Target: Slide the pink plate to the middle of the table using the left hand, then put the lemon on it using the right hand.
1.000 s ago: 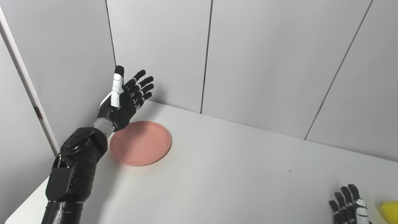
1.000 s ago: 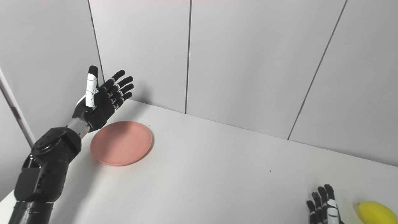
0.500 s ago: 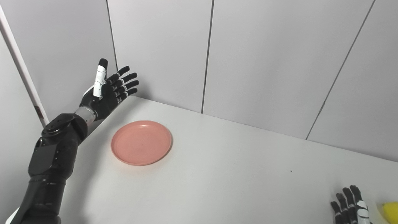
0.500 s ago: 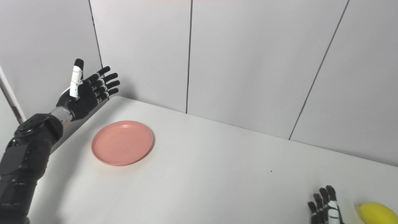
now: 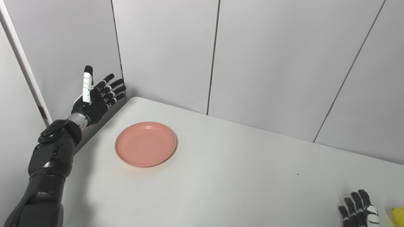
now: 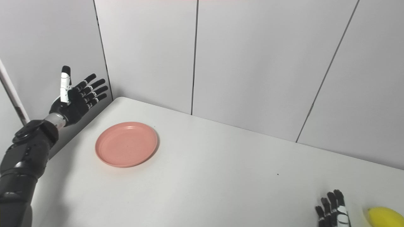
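A: Op, where's your left robot hand (image 5: pixel 94 97) rn?

B: Upper left of frame, raised off the desk (image 5: pixel 227 176), hanging beyond the desk's left edge, in front of the grey wall panels (image 5: pixel 164 53). Palm faces right, fingers (image 5: pixel 112 90) spread, thumb pointing up. Released, nothing in it. Not touching the plate.

A: And the pink plate (image 5: pixel 145 144)?

B: Left-center of frame, flat on the desk, near the rounded far-left corner. Empty, rim up. You've got a clear gap btwn it and the left robot hand; hand sits up and to the left of it.

A: Right robot hand (image 6: pixel 331 209)?

B: Bottom right corner, mostly cut off by frame edge. You only see fingertips w/ a white segment, pointing up-frame, low by the desk surface. Fingers look extended, apart, holding nothing; contact w/ the desk I can't tell.

A: Lemon (image 6: pixel 383 217)?

B: Yellow, bottom right corner, partly cropped, on the desk just beside the right robot hand, to its right. Small gap btwn them, not touching. Well apart from the plate, whole desk width btwn the two.

A: Anything else on the desk?

B: A tiny dark speck (image 5: pixel 297 174), right of center.
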You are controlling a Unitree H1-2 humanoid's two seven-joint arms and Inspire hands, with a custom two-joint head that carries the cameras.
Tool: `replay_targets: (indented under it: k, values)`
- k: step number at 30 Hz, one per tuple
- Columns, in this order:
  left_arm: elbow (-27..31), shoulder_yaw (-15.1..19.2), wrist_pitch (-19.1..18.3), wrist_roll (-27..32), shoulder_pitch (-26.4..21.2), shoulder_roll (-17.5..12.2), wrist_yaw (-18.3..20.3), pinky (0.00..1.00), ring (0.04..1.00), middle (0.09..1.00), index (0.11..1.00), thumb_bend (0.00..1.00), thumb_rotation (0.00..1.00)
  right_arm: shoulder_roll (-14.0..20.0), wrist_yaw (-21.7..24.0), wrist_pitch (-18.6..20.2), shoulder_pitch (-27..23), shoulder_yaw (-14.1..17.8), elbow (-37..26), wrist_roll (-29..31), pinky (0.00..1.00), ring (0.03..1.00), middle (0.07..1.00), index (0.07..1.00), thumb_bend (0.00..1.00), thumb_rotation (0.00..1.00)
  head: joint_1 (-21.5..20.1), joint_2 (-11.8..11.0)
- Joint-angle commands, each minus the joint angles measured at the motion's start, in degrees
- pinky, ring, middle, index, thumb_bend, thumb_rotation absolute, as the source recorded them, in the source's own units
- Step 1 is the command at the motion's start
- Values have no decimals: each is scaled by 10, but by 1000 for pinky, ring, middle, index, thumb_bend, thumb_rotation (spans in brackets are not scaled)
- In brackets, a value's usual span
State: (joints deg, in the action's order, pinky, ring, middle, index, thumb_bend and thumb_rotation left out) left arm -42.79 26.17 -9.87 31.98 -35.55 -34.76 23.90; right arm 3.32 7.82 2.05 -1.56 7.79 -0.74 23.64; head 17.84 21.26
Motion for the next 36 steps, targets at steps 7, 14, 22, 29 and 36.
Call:
replay_targets:
  k: [7,14,22,29,36]
  values:
    - [-21,17,71,6,-34,3,9,844,878,890,998,1000,939,2,7,15,39,8,25,10,1000,997,974,967,543,725,-7,11]
    - [-28,18,66,6,-40,14,-5,871,870,892,976,1000,922,10,3,23,40,8,15,12,1000,995,978,961,552,715,-10,22]
    - [-16,7,56,2,-29,25,-12,887,861,893,978,1000,941,6,-1,34,41,14,6,31,1000,993,965,945,568,658,-11,27]
    - [-2,10,39,11,-9,31,-5,849,890,907,995,1000,931,1,-10,42,49,14,-15,31,1000,985,960,938,538,674,-15,35]
    - [-10,12,43,9,-1,37,-10,877,894,922,1000,1000,915,2,-6,43,53,14,-24,36,1000,982,965,939,551,649,-16,44]
